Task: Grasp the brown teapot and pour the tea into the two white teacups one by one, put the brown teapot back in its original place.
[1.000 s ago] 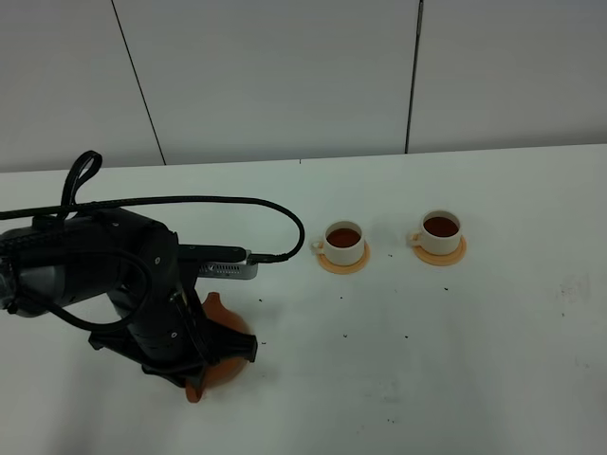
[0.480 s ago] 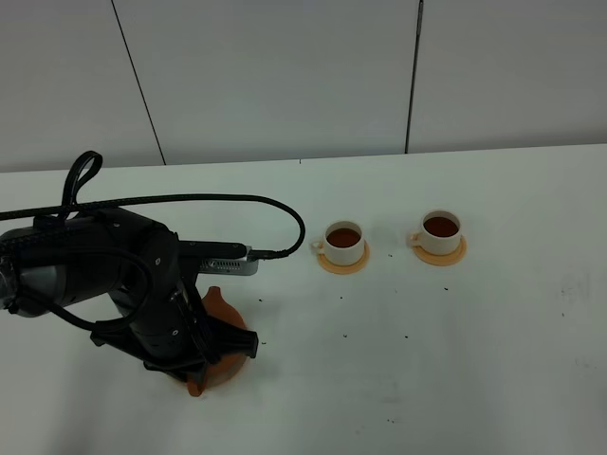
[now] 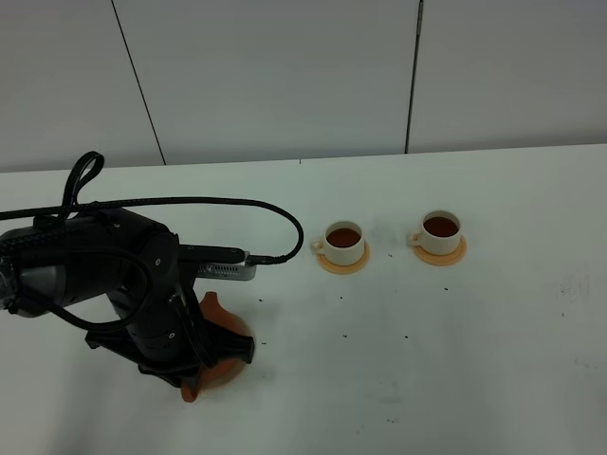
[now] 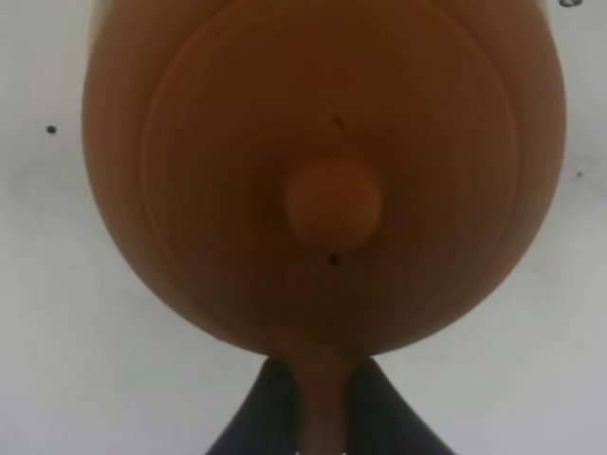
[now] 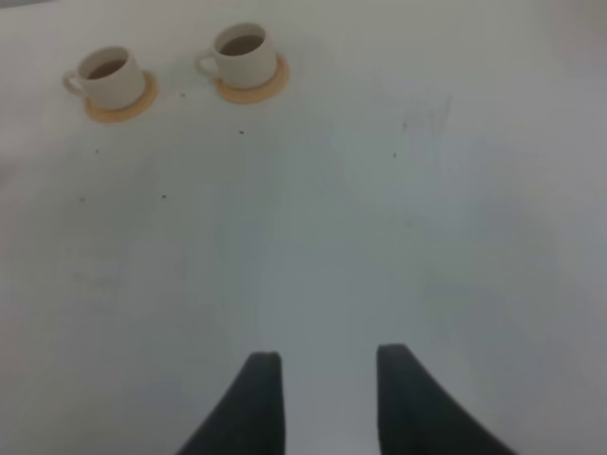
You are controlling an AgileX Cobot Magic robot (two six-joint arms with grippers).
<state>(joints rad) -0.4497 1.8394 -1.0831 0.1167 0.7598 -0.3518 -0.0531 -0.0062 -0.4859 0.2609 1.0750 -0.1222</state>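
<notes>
Left gripper (image 4: 318,398) clamped on the teapot (image 4: 322,171) handle; pot hangs right under the wrist, low at the table's near-left, spout toward the cups. Coasters visible under the cups. Both cups (image 3: 344,242) (image 3: 441,230) already hold tea. Right gripper (image 5: 322,379) open, empty, well clear. Pot: squat matte clay, knobbed lid

No readable text, labels, brands, numbers or signs on anything in view.
</notes>
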